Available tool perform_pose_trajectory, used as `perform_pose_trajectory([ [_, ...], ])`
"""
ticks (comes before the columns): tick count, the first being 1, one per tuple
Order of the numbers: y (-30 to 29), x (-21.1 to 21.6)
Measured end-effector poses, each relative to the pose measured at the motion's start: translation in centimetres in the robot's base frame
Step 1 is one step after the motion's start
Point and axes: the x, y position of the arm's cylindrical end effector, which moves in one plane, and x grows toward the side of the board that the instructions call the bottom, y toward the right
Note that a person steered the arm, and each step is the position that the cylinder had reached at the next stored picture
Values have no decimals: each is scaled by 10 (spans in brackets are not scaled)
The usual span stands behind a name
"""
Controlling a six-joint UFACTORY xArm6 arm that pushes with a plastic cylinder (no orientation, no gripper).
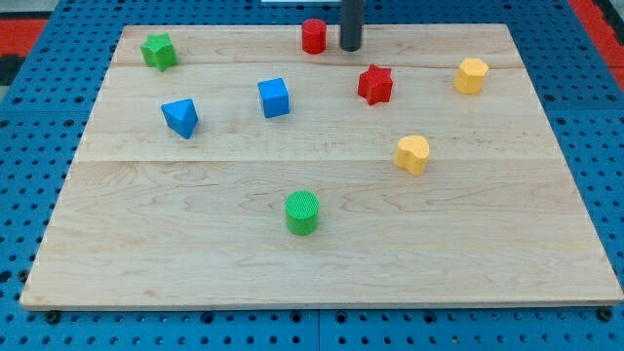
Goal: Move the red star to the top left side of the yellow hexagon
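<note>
The red star [374, 85] lies on the wooden board in the upper middle-right. The yellow hexagon [471, 75] sits to its right, near the board's upper right, well apart from the star. My tip [350, 47] stands near the board's top edge, just above and left of the red star and right beside the red cylinder [313, 36]. The tip touches neither block as far as I can see.
A green star [158, 51] is at the upper left. A blue triangular block [180, 117] and a blue cube [274, 97] lie left of centre. A yellow heart-like block [412, 154] is right of centre. A green cylinder [302, 212] sits lower middle.
</note>
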Motion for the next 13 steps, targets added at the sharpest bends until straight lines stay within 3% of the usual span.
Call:
perform_pose_trajectory([
  [1, -1, -35],
  [3, -59, -35],
  [8, 18, -32],
  [11, -47, 88],
  [12, -15, 120],
  [13, 42, 74],
])
